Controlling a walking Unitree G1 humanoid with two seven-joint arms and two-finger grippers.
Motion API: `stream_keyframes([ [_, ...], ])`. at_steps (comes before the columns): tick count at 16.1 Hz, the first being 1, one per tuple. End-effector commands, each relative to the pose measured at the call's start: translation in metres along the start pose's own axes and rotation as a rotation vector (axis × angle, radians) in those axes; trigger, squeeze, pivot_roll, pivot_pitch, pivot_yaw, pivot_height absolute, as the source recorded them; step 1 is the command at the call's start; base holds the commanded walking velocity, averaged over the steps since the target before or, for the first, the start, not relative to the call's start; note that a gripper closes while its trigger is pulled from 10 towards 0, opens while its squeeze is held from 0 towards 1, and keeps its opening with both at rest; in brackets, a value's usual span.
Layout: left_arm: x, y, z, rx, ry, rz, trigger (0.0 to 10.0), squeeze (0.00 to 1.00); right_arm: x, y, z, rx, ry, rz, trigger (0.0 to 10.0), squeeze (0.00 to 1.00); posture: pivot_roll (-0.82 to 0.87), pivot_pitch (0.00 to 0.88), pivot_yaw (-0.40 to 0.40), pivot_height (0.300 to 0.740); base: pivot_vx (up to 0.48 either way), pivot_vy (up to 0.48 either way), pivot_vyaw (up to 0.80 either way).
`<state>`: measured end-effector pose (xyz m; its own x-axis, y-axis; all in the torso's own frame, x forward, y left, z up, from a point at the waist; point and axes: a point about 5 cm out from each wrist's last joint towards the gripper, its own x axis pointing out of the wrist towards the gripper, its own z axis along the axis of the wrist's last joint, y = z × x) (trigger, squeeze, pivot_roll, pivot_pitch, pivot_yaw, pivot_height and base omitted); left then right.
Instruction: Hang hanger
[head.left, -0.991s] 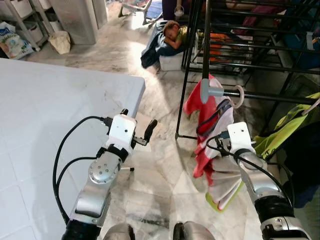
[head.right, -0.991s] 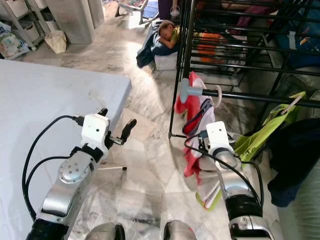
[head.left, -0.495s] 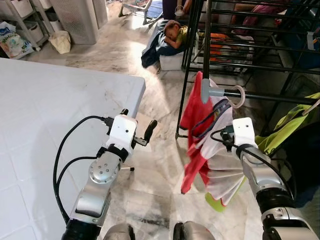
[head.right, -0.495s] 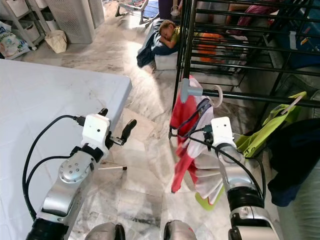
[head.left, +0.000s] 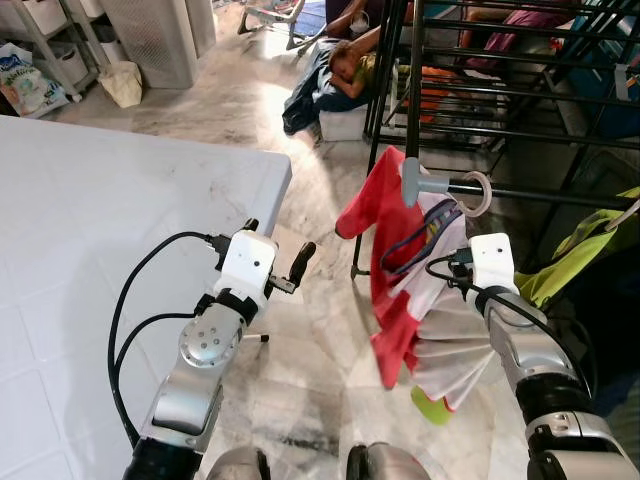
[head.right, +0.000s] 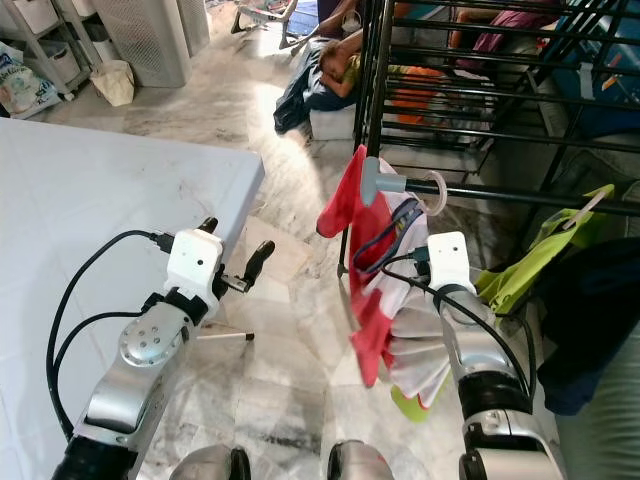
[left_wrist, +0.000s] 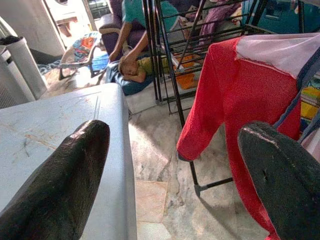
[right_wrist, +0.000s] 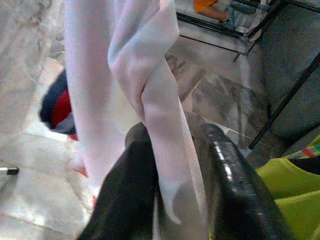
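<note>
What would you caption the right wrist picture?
Right gripper pinching white fabric of the red-and-white garment above a marble floor.

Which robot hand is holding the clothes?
The right gripper: its black fingers pinch the white and red shirt. The left gripper is open beside the white table.

No text, label or number was legible; the printed sack (head.left: 25, 85) by the shelving stayed unreadable.
</note>
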<state>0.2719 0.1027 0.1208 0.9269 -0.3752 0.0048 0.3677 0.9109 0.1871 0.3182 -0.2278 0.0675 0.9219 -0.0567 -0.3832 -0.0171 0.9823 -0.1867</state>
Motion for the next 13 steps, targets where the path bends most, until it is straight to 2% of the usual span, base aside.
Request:
stream_keyframes([
  [1, 0.0, -0.001, -0.002, 0.016, 0.009, -0.017, 10.0, 0.0, -0.003, 0.001, 0.003, 0.03, -0.043, 0.008, 0.0, 0.0, -0.03, 0.091, 0.0, 0.74, 0.0, 0.0, 0.0],
  [6, -0.001, -0.003, -0.002, 0.019, 0.011, -0.027, 10.0, 0.0, -0.008, 0.008, 0.003, 0.12, -0.085, 0.012, 0.0, 0.0, -0.03, 0.099, 0.001, 0.74, 0.0, 0.0, 0.0],
  [10, -0.002, -0.004, -0.003, 0.022, 0.015, -0.025, 10.0, 0.0, -0.01, 0.02, 0.0, 0.132, -0.069, 0.04, 0.0, 0.0, -0.03, 0.11, -0.004, 0.74, 0.0, 0.0, 0.0],
  [13, -0.002, -0.004, -0.003, 0.02, 0.014, -0.022, 10.0, 0.0, -0.012, 0.02, 0.001, 0.137, -0.078, 0.029, 0.0, 0.0, -0.03, 0.113, -0.005, 0.74, 0.0, 0.0, 0.0],
])
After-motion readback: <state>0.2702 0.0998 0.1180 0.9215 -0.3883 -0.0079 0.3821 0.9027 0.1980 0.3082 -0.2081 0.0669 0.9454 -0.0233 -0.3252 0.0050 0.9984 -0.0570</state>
